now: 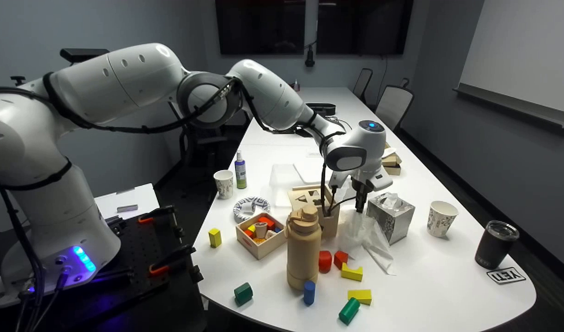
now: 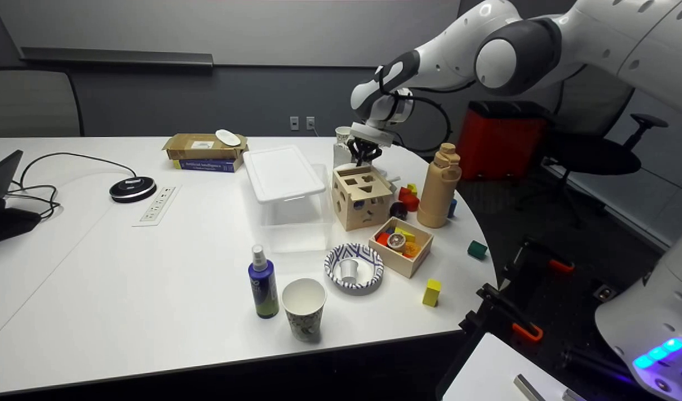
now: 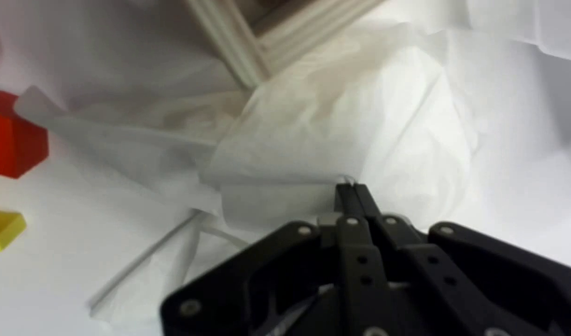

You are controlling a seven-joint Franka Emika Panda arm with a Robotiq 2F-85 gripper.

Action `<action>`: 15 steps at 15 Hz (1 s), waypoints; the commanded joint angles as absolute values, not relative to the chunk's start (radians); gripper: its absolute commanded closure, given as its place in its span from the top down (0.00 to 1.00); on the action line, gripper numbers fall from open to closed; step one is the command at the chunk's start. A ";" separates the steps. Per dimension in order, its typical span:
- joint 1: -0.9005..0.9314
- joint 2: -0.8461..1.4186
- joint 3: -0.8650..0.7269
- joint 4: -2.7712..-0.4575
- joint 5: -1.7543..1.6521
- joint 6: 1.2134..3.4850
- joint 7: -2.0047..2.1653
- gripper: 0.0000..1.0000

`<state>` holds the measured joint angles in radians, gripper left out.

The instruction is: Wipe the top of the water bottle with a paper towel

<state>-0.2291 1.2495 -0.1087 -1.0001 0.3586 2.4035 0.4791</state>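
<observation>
- The narrow black fingers of the gripper are pressed together, a small fold of paper towel pinched at their tips.
- The towel is white, thin and slightly sheer, rumpled into soft peaks; it lies on the smooth white desk, a creased tail trailing toward the rounded end.
- A pale wooden shape sorter, pierced with cut-out holes, stands beside it. Its corner overlaps the towel in the wrist view; whether they touch I cannot tell.
- On the towel's other side sits a silvery patterned tissue box.
- Toward the rounded end lie a faceted red block and a yellow block with a curved notch.
- The water bottle, a tall tan cylinder with a narrower looped top, stands upright near the rounded end, apart from the gripper; a small blue cylinder is just beside it.
- Along the edge by the robot base: an open wooden tray, a zigzag-patterned bowl, a printed paper cup and a blue-and-green spray bottle.
- Near the opposite edge: a glossy black tumbler.
</observation>
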 commanded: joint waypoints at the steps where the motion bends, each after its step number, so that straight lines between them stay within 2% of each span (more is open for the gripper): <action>1: -0.205 1.130 -0.122 -1.059 0.353 2.331 0.516 0.00; 7: -0.174 0.919 -0.133 -1.178 0.349 2.245 0.510 0.00; 15: -0.116 0.535 -0.200 -1.492 0.214 2.146 0.519 0.00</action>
<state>-0.1492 0.7173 -0.1635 -1.2989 0.2797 2.1774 0.4828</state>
